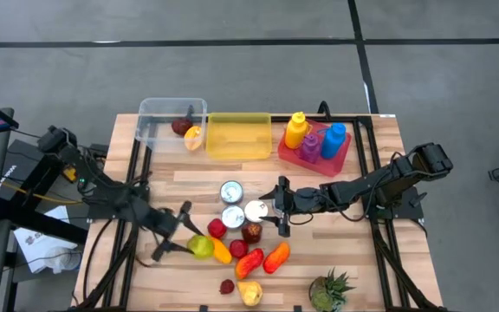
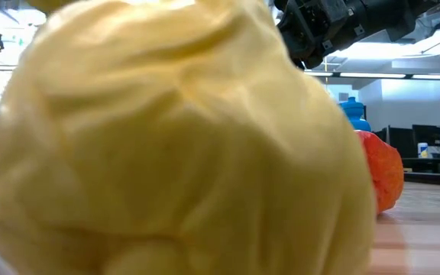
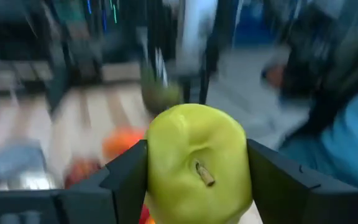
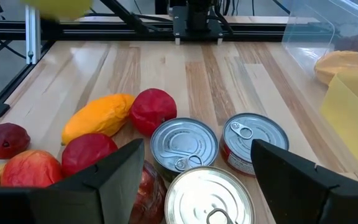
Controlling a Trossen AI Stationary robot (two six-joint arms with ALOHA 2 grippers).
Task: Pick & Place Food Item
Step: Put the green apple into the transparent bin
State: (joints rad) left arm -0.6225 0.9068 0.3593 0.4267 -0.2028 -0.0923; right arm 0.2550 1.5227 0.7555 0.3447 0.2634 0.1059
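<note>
My left hand [image 3: 197, 180] is clenched on a green apple [image 1: 200, 247], while my right hand [image 4: 197, 186] hangs released over three tin cans [image 4: 185, 144] on the table [image 1: 319, 186].

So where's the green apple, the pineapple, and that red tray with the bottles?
green apple [image 3: 197, 162]: left wrist view, its stem end, between the left gripper's fingers.
pineapple [image 1: 330, 292]: high view, its leafy crown, at the table's near edge.
red tray [image 1: 285, 151]: high view, its left rim.
</note>
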